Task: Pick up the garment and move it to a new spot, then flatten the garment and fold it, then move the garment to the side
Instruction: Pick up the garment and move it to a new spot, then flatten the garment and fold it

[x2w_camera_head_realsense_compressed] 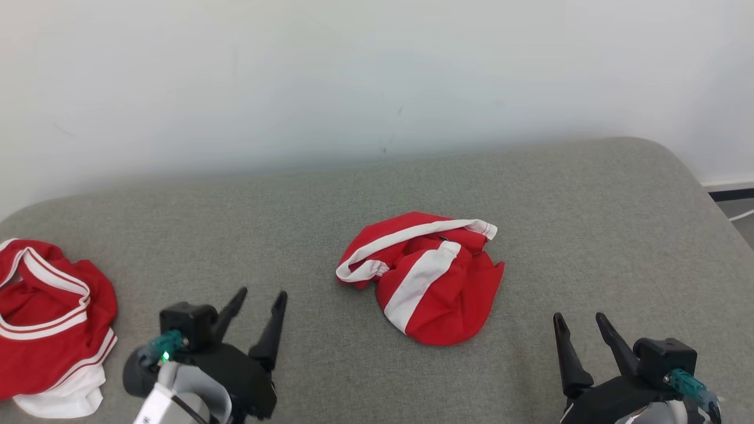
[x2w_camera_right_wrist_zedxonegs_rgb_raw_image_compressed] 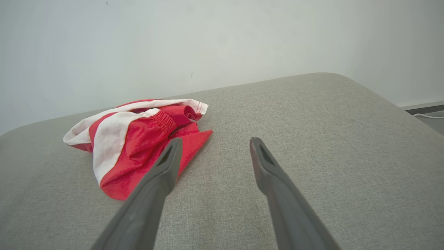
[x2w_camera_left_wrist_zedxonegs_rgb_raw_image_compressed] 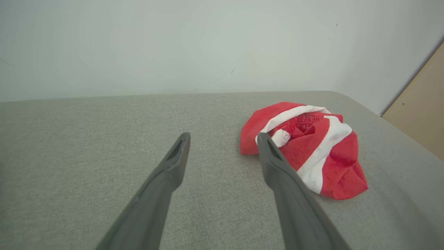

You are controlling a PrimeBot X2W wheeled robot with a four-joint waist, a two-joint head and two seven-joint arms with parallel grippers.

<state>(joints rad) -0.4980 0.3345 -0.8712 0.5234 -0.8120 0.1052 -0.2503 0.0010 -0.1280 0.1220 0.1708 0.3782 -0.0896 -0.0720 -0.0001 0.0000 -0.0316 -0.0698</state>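
A crumpled red garment with white stripes (x2w_camera_head_realsense_compressed: 427,277) lies in a heap in the middle of the grey cushioned surface (x2w_camera_head_realsense_compressed: 530,194). It also lies right of centre in the left wrist view (x2w_camera_left_wrist_zedxonegs_rgb_raw_image_compressed: 312,149) and to the left in the right wrist view (x2w_camera_right_wrist_zedxonegs_rgb_raw_image_compressed: 138,146). My left gripper (x2w_camera_head_realsense_compressed: 262,297) hovers open near the front edge, left of the garment and apart from it, empty (x2w_camera_left_wrist_zedxonegs_rgb_raw_image_compressed: 223,139). At the lower right my right gripper (x2w_camera_head_realsense_compressed: 580,321) stands open too, with nothing between its fingers (x2w_camera_right_wrist_zedxonegs_rgb_raw_image_compressed: 215,144).
A second red and white garment (x2w_camera_head_realsense_compressed: 50,324) lies bunched at the surface's far left edge. A pale wall (x2w_camera_head_realsense_compressed: 377,76) rises right behind the surface. The surface's rounded right corner drops to the floor, where a white cable (x2w_camera_head_realsense_compressed: 741,215) runs. A tan panel (x2w_camera_left_wrist_zedxonegs_rgb_raw_image_compressed: 421,107) stands beyond that corner.
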